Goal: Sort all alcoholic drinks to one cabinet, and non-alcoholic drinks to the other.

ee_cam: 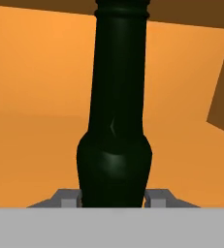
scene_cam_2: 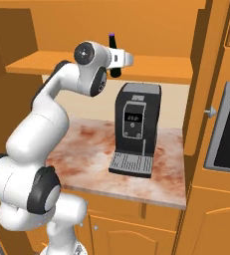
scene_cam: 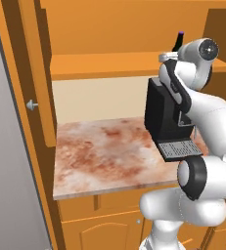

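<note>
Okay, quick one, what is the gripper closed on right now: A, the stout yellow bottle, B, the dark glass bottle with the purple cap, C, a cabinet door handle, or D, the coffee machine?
B: in the hand view the gripper is shut on the dark bottle, a finger on each side, up at the open cabinet shelf.

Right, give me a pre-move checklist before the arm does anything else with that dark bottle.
1. Gripper shut on the dark green-black bottle: ok.
2. Bottle upright, purple cap on top: ok.
3. Bottle inside the open cabinet, above the shelf: not yet, still in front of the shelf edge.
4. Bottle base resting on the shelf: not yet.
5. Coffee machine below, apart from the bottle: ok.
6. Other drinks' positions: cannot tell.
</note>
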